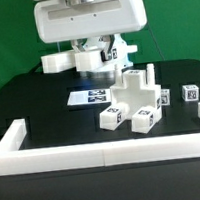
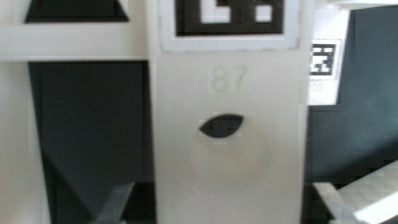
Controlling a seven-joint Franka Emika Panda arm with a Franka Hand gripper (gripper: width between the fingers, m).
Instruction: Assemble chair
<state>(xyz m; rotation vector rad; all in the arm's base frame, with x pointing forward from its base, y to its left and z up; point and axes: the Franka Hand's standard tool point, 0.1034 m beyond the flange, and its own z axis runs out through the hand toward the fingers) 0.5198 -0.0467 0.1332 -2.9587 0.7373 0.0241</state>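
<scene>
Between the closed fingers (image 2: 361,194) of your gripper (image 2: 222,205) sits one flat white plank (image 2: 221,95) of the chair, a dark hole (image 2: 221,126) in its face and a black-and-white tag (image 2: 228,15) at its far end. The jaws stand on either side of it and are drawn in on it, so read the hand as gripping this part. Pale bars branch off beside the plank with dark gaps between them, which suggests a frame piece, though you cannot tell from the wrist view whether they are joined to it. In the exterior view the gripper (image 1: 92,49) hangs at the back of the black table (image 1: 39,110) with the same white part (image 1: 89,59) under it; the part is held well clear of the surface

Nearer the camera than the hand, and well apart from it, lies the marker board (image 1: 87,94). Beyond that again is a white frame piece with two upright pegs, and two tagged blocks (image 1: 139,104) already fitted at its near end. Another small block (image 1: 191,93) sits off alone toward the exterior view's right. A white rail (image 1: 104,151) fences the near edge

Judged from this, your build is well along: one part in hand, others already joined together, and this one still to be fitted
</scene>
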